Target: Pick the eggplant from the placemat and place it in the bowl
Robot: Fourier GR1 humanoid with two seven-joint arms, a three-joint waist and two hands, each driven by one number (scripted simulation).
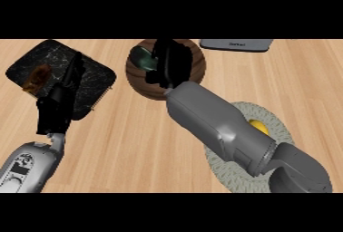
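My right hand (167,63) is over the round brown wooden bowl (198,54), fingers curled around the dark eggplant (141,57). I should lower it gently, then let go.

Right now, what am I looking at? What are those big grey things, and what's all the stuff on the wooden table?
You are looking down from a robot's head at a wooden counter. The grey things are its forearms, each ending in a black hand. The right hand is over a brown bowl, with something dark green, maybe the eggplant, beside it; I cannot tell if it is holding that. The left hand rests open over a dark tray that has a brown thing on it. A round pale placemat with a yellow thing lies under the right arm. A grey box sits at the top.
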